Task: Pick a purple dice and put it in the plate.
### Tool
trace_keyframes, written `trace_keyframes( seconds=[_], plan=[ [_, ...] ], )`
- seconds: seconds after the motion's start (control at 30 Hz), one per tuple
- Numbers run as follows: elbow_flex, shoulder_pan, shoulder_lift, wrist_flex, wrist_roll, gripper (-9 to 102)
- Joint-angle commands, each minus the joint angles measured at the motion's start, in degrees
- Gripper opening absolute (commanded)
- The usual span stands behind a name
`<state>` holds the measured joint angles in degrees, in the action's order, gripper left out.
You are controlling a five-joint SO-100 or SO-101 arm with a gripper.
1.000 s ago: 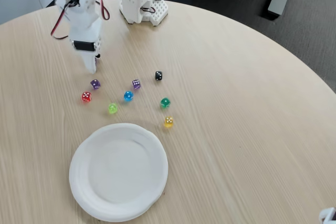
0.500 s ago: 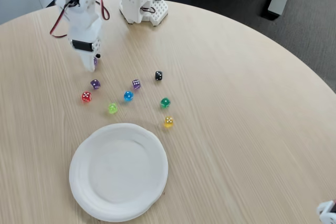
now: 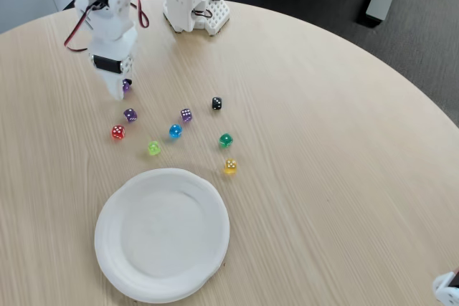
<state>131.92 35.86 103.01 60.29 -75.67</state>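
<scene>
Plate (image 3: pixel 162 234) sat empty near the table's front edge. Gripper (image 3: pixel 120 91), up by the arm base, was closing on a purple die (image 3: pixel 126 86) on the table, w/ other dice just below it. Step looked like grasp; next: carry over plate, release.

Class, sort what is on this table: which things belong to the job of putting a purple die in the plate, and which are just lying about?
Job: tool; purple die at the tool; purple dice; plate.

Lying about: red die; blue die; light green die; green die; yellow die; black die.
</scene>
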Motion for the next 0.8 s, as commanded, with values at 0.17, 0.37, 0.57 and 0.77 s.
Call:
trace_keyframes(
  seconds=[0.17, 0.37, 0.57, 0.77],
  plan=[
    [-1.2, 0.2, 0.3, -0.5, -0.7, 4],
    [-1.2, 0.2, 0.3, -0.5, -1.7, 0],
    [-1.2, 0.2, 0.8, -0.5, -0.4, 0],
    [-1.4, -0.6, 1.4, -0.5, -0.1, 0]
  ],
)
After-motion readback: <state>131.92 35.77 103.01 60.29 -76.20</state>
